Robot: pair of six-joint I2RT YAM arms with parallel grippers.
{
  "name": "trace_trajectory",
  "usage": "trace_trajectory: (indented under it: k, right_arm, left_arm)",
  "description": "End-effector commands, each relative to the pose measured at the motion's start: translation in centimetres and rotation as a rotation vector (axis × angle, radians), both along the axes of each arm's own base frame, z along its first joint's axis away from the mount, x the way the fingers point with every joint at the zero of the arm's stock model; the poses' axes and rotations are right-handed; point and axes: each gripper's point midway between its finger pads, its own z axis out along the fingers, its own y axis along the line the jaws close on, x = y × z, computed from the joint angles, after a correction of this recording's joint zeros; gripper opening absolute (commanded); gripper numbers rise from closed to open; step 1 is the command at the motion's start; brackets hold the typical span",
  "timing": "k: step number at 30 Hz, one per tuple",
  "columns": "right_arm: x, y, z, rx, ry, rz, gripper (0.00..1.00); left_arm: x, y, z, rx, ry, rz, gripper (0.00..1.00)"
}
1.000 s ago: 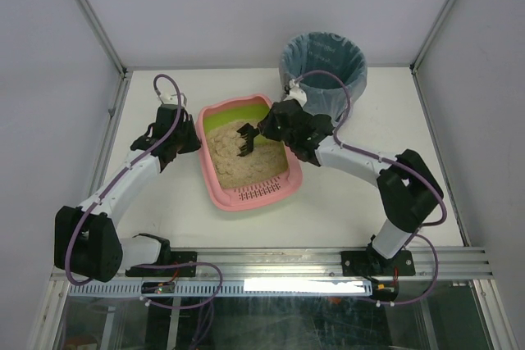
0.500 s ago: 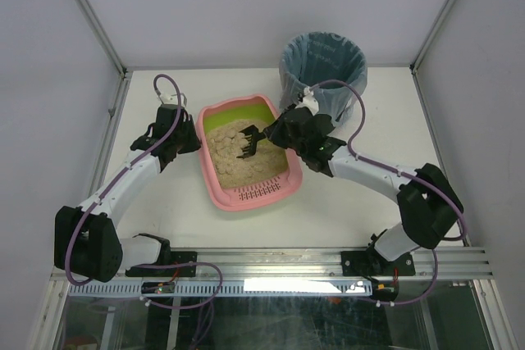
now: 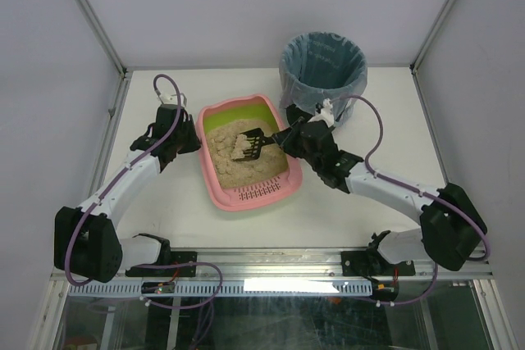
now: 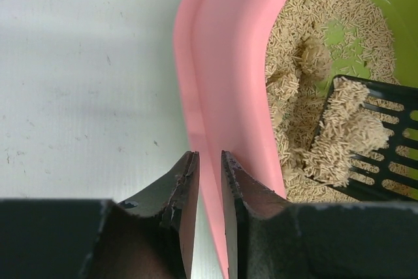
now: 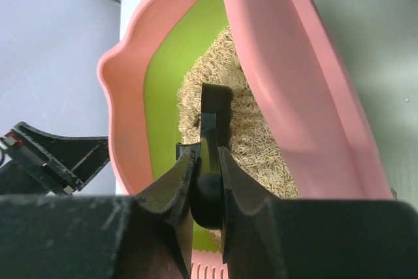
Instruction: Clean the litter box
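Sitting near the middle of the white worktop (image 3: 164, 202), the litter box (image 3: 254, 195) lies with its slotted ledge at 6 o'clock and its lime-green wall at 12 o'clock. It looks like thin, stiff plastic, light in itself but weighted by the litter (image 3: 246, 171). It would likely slide on the smooth surface if shoved, so the rolled rim is the sensible place to take hold. The left pincer (image 4: 208, 161) is placed there, its fingers slightly apart astride the rim at the box's 9 o'clock side. The round bin (image 3: 303, 88) with its blue bag stands at the box's 1 o'clock, just beside the far corner. Its mouth looks higher than the box rim, so a load would have to rise to clear both edges. Bare worktop lies open at 3 o'clock and 6 o'clock of the box, while the enclosure walls close in at the worktop's edges. The black slotted scoop (image 3: 250, 143) hangs over the litter, its handle pinched by the right pincer (image 5: 208, 161), which reaches in from 3 o'clock. The scoop looks rigid and light. On it rests a pale clump (image 4: 356, 132) with loose pellets, probably crumbly and quick to spill if the blade tips.
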Motion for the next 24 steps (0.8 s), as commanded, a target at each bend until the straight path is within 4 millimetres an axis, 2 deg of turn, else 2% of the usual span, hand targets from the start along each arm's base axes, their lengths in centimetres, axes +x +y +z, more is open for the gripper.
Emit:
trace_trajectory:
  k: [1, 5, 11, 13, 15, 18, 22, 24]
  right_arm:
    - [0.2, -1.0, 6.1, 0.176, -0.139, -0.072, 0.00]
    - [-0.7, -2.4, 6.7, 0.244, -0.169, -0.096, 0.00]
    - [-2.1, -3.7, 6.6, 0.341, -0.190, -0.092, 0.00]
    - [-1.9, -4.8, 6.6, 0.392, -0.194, -0.119, 0.00]
    - [-2.2, -5.0, 6.9, 0.448, -0.210, -0.114, 0.00]
    - [-2.7, -4.2, 7.4, 0.478, -0.219, -0.062, 0.00]
    - [-2.5, -6.7, 6.7, 0.517, -0.210, -0.152, 0.00]
    - [-2.5, -5.2, 7.1, 0.522, -0.213, -0.077, 0.00]
  left_arm:
    - [0.9, -1.4, 3.7, -0.070, -0.107, -0.046, 0.22]
    - [0.8, -1.4, 4.5, -0.082, -0.131, -0.046, 0.27]
    - [0.6, -1.0, 6.3, -0.100, -0.204, -0.024, 0.35]
    - [0.5, -0.8, 7.0, -0.110, -0.232, -0.016, 0.38]
    - [0.3, -0.7, 7.7, -0.119, -0.262, -0.012, 0.41]
    - [0.2, -0.5, 8.7, -0.131, -0.302, -0.007, 0.46]
    - [0.0, -0.3, 9.3, -0.135, -0.326, -0.001, 0.50]
    - [0.0, -0.2, 9.3, -0.136, -0.330, 0.004, 0.52]
